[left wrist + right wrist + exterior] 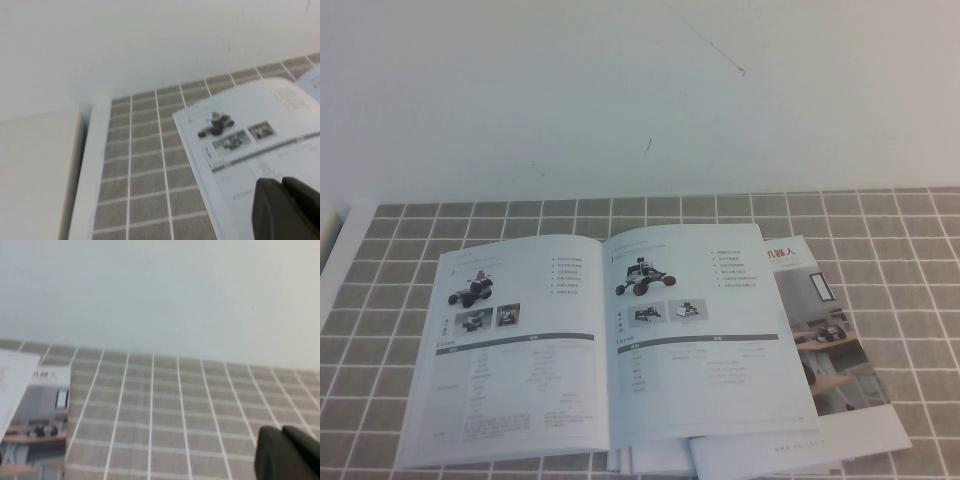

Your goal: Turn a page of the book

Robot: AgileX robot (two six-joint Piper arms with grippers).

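The book (605,345) lies open and flat on the tiled table. Its right-hand page (705,335) shows a black wheeled rover, thumbnails, a bullet list and a dark-barred table. The left-hand page (515,350) has a similar layout and also shows in the left wrist view (250,145). Neither gripper shows in the high view. My left gripper (281,182) is shut and empty, held up in front of the book, short of its near edge. My right gripper (281,430) is shut and empty over bare tiles, to the right of the book.
A brochure with a room photo (830,340) lies under the book's right side and shows in the right wrist view (40,415). Loose white sheets (800,450) stick out beneath at the front. A white ledge (40,170) borders the table's left edge.
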